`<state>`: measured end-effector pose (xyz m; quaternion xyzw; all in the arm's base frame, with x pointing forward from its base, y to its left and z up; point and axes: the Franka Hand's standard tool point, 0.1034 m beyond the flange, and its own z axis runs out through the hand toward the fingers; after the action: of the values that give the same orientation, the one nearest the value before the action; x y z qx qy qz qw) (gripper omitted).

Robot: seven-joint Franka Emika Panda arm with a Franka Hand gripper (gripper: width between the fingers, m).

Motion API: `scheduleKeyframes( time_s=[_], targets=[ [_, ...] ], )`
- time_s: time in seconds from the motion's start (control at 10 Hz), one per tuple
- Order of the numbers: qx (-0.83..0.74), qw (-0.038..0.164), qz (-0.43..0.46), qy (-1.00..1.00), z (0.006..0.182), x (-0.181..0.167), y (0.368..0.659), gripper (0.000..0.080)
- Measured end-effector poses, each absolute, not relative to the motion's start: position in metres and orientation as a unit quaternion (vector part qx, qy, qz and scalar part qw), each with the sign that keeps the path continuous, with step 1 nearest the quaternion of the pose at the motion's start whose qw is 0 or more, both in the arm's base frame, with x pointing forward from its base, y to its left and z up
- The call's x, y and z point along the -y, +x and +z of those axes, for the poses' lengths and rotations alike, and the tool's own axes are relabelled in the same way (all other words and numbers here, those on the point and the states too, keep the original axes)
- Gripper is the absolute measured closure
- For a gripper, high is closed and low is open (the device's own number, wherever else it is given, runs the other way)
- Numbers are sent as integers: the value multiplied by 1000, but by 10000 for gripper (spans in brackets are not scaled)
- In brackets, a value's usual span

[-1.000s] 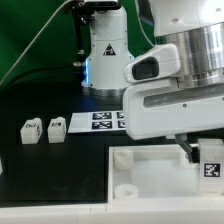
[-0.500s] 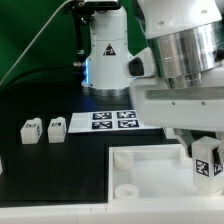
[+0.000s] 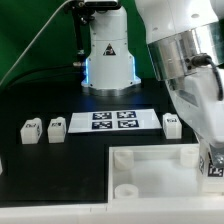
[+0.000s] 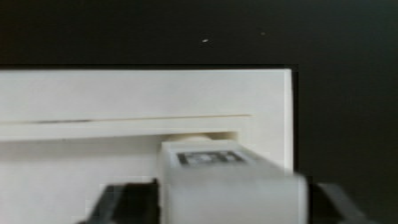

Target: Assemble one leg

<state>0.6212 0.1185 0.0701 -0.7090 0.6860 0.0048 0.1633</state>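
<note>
My gripper (image 3: 212, 158) is at the exterior view's right edge, shut on a leg (image 3: 213, 166), a small white block with a marker tag. It holds the leg at the near right corner of the large white panel (image 3: 150, 172). In the wrist view the leg (image 4: 222, 178) fills the gap between the dark fingers (image 4: 135, 203), its tag facing the camera, with the panel (image 4: 125, 100) behind it and a round socket just past the leg's tip. The gripper (image 4: 228, 208) hides the leg's upper end. Whether the leg touches the panel is not clear.
Two loose legs (image 3: 30, 130) (image 3: 56, 128) stand at the exterior view's left, and a third (image 3: 171, 123) stands right of the marker board (image 3: 112, 120). The arm's base (image 3: 108, 55) is behind the board. The table is black.
The arm has swung and tilted toward the exterior view's right, uncovering the marker board and the third loose leg. The held leg has turned in place at the panel's corner.
</note>
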Motion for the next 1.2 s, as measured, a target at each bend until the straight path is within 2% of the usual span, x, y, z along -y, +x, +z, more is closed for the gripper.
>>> scheduleKeyframes(
  time_s=[0.1, 0.2, 0.4, 0.8, 0.9, 1.0, 1.2],
  targets=[
    [-686, 163, 5, -709, 70, -119, 621, 268],
    [-642, 157, -4, -751, 70, -119, 621, 187],
    [-463, 132, -28, -876, 74, -123, 624, 157],
    [-265, 118, -52, -956, 74, -122, 624, 151],
    [-163, 92, -43, -981, 76, -119, 626, 151],
    [-72, 75, -49, -993, 77, -114, 634, 151],
    [-3, 70, -51, -996, 73, -109, 638, 151]
  ],
)
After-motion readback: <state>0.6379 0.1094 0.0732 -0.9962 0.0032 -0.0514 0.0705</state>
